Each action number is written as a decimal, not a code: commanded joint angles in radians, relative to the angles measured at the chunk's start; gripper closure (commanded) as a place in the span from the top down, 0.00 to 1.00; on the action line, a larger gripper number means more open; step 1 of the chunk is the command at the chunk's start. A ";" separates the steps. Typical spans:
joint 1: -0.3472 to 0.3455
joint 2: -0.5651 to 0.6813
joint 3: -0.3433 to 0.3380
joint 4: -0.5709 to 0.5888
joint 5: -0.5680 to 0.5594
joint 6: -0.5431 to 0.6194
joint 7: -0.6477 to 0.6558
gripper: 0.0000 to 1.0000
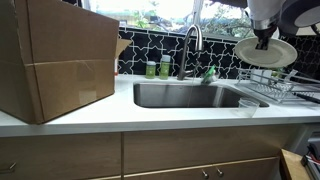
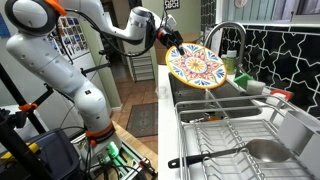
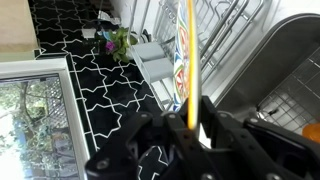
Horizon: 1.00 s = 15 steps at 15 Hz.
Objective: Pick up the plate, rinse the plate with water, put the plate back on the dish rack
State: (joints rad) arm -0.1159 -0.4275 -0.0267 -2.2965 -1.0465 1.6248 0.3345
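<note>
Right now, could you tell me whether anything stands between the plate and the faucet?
Nothing visible does: the gripper holds the plate above the dish rack, with open air across to the faucet.

White countertop [image 1: 120, 112], large cardboard box [image 1: 55, 55] on it, wire dish rack [image 1: 266, 82] beside sink [image 1: 190, 96]

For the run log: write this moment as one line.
gripper: shut on plate | plate: held in air, clear of dish rack

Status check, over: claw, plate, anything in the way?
Claw shut on plate rim. Plate up in the air, above the dish rack. Tap off to its side, not touching.
</note>
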 commanded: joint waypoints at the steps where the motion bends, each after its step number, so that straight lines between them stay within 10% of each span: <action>1: 0.020 0.003 -0.016 0.003 -0.003 -0.009 0.002 0.12; 15: 0.118 0.137 0.065 0.001 -0.032 -0.035 -0.101 0.03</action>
State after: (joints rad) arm -0.0196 -0.3310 0.0259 -2.2977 -1.0472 1.6242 0.2730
